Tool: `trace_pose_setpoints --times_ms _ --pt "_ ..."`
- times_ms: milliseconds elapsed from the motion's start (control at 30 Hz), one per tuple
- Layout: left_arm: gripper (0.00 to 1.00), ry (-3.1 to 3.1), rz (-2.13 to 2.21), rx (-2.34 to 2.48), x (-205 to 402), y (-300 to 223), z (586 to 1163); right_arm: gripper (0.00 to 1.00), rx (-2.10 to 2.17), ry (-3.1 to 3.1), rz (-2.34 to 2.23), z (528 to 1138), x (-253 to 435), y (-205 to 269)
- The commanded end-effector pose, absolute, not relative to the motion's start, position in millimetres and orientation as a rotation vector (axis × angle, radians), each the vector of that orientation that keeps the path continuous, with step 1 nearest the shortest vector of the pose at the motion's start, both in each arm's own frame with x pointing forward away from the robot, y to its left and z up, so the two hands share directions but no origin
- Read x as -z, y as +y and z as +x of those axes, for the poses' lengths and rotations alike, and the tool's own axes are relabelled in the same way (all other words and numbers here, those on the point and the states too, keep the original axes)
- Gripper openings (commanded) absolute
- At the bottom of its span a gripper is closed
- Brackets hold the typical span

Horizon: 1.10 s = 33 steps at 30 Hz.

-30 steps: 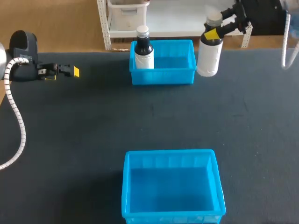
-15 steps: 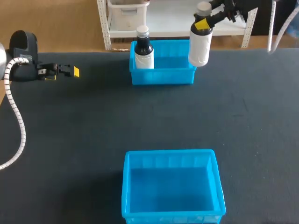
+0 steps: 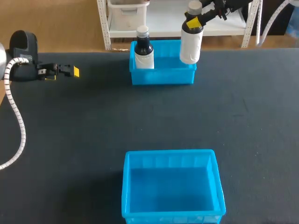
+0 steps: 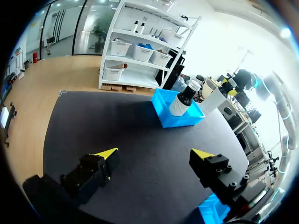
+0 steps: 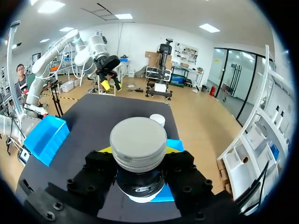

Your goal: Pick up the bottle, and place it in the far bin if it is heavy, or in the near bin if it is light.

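One bottle in hand: white bottle (image 3: 190, 44), grey cap, hanging upright over the right end of the far bin (image 3: 163, 77). Whether its base is below the rim cannot be told.
Right gripper (image 3: 194, 21): clenched on the bottle's neck just under the cap, fingers bearing from two sides.
Far bin occupant: dark bottle (image 3: 144, 52), upright at the bin's left end, apart from the held one.
Step judged: moving in over the far bin, the heavy-bottle destination.
Recommended handling: carry it further in from the bin's right wall, descend straight and slowly, and let go only once the base sits on the bin floor.
Risk: base catching the right wall; a neck hold allows swing.
Left gripper (image 3: 72, 71): fingers spread, grasping nothing, well left of the far bin.
Near bin (image 3: 173, 215): well apart, on the robot's side of the far bin, not concerned.
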<state>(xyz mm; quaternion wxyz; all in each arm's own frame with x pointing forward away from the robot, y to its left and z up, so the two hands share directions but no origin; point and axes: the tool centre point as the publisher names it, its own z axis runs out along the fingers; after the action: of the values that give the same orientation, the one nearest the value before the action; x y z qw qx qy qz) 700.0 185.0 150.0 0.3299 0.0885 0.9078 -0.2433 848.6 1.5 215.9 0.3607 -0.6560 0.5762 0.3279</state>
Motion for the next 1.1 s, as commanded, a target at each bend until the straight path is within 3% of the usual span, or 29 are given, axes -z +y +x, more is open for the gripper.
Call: trace_pose_setpoints --times_ms 33,1100 --pt "1.0 2.374 0.231 0.636 -150.0 185.0 700.0 0.0 -0.941 1.451 -1.777 863.0 -218.1 6.5" --pt "1.0 2.374 0.231 0.636 -150.0 185.0 700.0 0.0 -0.961 1.42 -1.807 870.7 -218.3 18.1"
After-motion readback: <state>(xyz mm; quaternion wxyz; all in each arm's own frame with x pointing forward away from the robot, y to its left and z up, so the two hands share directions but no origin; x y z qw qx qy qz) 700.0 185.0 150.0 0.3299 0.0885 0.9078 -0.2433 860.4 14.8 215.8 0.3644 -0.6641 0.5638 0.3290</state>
